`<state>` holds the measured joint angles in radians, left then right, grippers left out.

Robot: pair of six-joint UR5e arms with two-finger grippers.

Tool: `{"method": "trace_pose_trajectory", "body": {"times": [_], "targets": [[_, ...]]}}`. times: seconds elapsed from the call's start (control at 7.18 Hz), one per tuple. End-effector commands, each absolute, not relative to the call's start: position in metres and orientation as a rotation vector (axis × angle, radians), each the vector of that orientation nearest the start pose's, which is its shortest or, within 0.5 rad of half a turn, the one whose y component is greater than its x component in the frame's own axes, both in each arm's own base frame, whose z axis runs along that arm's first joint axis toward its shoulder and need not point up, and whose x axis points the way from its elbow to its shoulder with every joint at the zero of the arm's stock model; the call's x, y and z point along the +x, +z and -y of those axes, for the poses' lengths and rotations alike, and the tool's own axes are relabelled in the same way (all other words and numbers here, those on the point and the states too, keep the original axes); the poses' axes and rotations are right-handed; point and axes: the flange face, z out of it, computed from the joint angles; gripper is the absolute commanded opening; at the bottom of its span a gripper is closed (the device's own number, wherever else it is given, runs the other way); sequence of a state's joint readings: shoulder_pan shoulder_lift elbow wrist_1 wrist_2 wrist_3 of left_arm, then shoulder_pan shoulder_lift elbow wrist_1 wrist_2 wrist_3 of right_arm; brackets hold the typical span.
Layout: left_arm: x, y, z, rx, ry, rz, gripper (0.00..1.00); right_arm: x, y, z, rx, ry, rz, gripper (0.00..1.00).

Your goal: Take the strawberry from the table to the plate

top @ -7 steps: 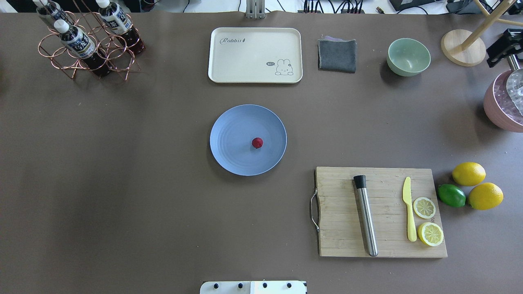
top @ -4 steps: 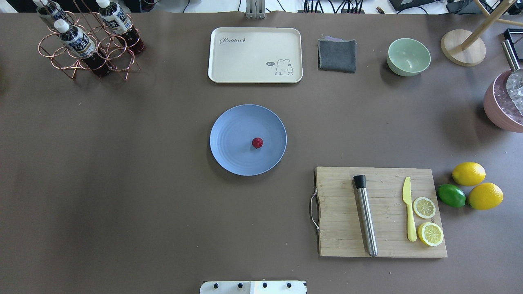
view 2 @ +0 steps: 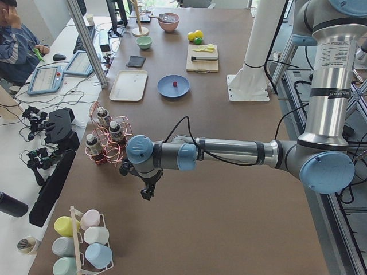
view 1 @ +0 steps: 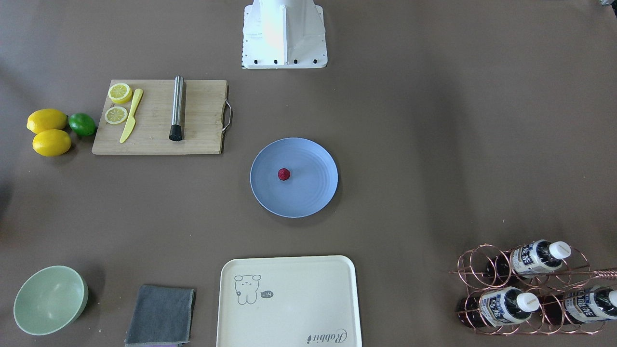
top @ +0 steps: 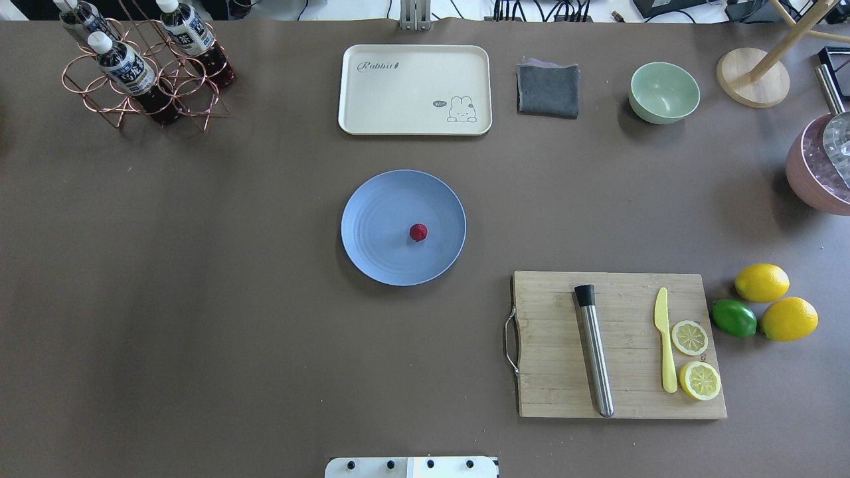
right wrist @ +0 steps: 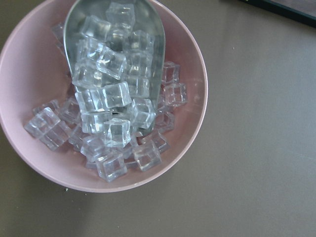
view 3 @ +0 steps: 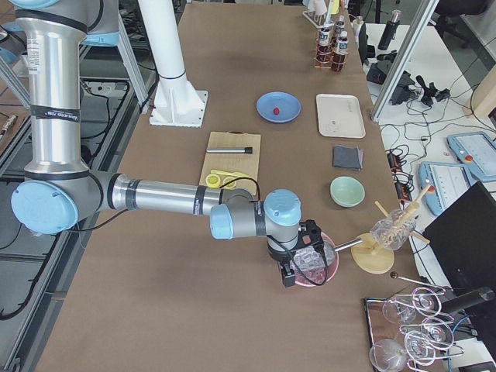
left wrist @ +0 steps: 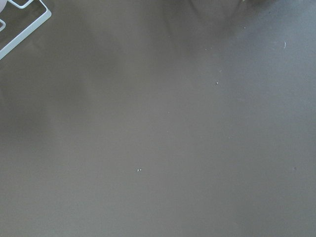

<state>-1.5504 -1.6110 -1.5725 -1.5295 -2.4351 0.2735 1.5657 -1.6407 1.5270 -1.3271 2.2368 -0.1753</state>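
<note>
Two lemons, two lemon slices, one lime, one strawberry, one plate, seemingly three bottles.

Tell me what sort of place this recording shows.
Probably a robotics lab bench staged for drink preparation: silver-and-blue robot arm over brown-grey table, wooden cutting board with lemon slices, pink bowl of ice cubes.
</note>
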Motion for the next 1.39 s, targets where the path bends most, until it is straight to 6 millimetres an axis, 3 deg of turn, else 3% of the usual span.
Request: {"method": "trace_pose_trajectory", "body": {"times": [0.0,0.28,0.56,0.84,1.25], "targets": [[-0.053,0.638,0.507,0.102,0.256,-0.863,0.98,0.073,0.703,0.452,0.205,-0.214,0.664,1.0],[-0.054,0.646,0.502,0.088,0.247,-0.863,0.98,0.074,0.651,0.474,0.207,-0.022,0.672,1.0],[-0.055,0.647,0.5,0.085,0.246,-0.862,0.98,0.073,0.608,0.49,0.086,0.022,0.684,1.0],[-0.055,0.652,0.499,0.078,0.244,-0.863,0.98,0.073,0.624,0.473,0.078,0.021,0.664,1.0],[-0.06,0.66,0.489,0.069,0.226,-0.867,0.98,0.072,0.641,0.467,0.106,0.01,0.651,1.0]]}}
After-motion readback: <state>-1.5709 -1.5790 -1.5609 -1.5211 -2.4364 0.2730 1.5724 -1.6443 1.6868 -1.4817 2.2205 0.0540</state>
